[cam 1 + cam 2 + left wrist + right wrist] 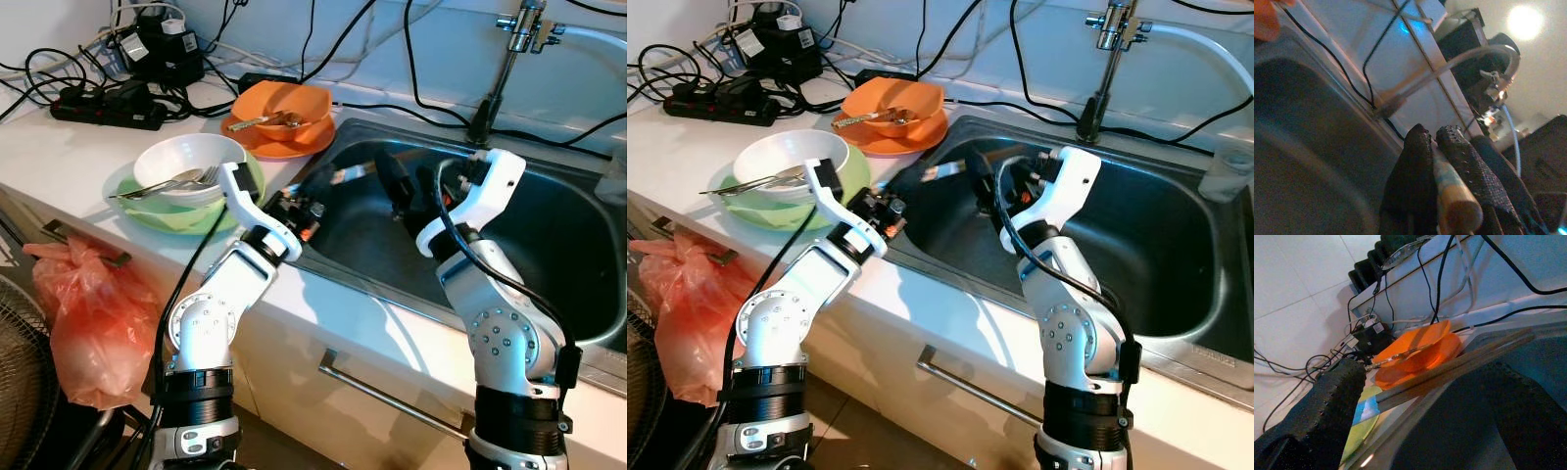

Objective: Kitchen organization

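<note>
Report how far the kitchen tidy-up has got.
Early stage. Nothing looks washed or put away. In hand: the left gripper is shut on chopsticks over the sink, with the right gripper alongside. Left: the white bowl with cutlery on the green plate, and the orange bowl stack, sit unwashed on the counter.

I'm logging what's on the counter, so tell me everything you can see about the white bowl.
The white bowl is round, glossy and looks ceramic. It sits upright on a pale green plate on the white counter, left of the sink and in front of the orange dishes. A metal fork lies across it, tines inside by the right rim, handle jutting out past the left rim. The left arm's wrist rises just in front of it; whether they touch is unclear.
</note>
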Motion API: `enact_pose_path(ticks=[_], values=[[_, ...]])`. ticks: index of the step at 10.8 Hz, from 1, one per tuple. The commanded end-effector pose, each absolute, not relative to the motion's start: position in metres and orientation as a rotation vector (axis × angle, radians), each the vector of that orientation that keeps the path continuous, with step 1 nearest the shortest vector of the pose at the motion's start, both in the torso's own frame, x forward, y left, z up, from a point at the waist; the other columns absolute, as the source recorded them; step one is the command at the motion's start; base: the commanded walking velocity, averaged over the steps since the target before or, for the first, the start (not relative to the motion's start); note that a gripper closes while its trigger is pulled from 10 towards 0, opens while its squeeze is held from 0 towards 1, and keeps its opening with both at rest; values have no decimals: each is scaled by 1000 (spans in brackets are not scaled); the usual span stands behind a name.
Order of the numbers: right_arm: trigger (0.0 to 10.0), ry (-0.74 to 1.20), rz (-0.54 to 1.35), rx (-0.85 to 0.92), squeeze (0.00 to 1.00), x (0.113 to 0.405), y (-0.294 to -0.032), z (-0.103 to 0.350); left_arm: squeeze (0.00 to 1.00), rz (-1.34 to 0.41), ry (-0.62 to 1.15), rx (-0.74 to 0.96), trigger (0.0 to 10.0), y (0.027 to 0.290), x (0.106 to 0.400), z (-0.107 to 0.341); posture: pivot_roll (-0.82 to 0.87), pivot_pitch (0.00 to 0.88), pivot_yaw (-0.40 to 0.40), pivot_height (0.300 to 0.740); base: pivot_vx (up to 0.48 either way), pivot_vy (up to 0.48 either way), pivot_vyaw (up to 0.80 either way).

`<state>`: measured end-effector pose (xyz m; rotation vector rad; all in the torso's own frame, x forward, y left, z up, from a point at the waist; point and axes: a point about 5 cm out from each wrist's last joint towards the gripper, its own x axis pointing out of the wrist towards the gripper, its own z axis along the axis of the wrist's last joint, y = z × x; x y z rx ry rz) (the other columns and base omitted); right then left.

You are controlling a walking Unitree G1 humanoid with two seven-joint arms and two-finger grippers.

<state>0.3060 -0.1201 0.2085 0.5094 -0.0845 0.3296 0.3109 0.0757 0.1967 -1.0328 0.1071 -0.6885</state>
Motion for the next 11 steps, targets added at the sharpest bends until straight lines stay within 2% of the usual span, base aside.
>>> enact_pose_path(ticks=[1,8,10,11], values=[[10000,-94,344,517,0,309,-119,211,0,-730,130,-1036,0,76,304,198,-45,0,30,740,0,0,0],[10000,-127,396,568,0,327,-107,217,0,-835,207,-1071,0,72,294,200,-26,0,29,740,0,0,0],[0,-148,414,589,0,332,-100,223,0,-852,224,-1084,0,68,291,198,-27,0,29,740,0,0,0],[5294,-152,420,593,0,333,-97,224,0,-855,226,-1090,0,68,290,199,-27,0,28,740,0,0,0]])
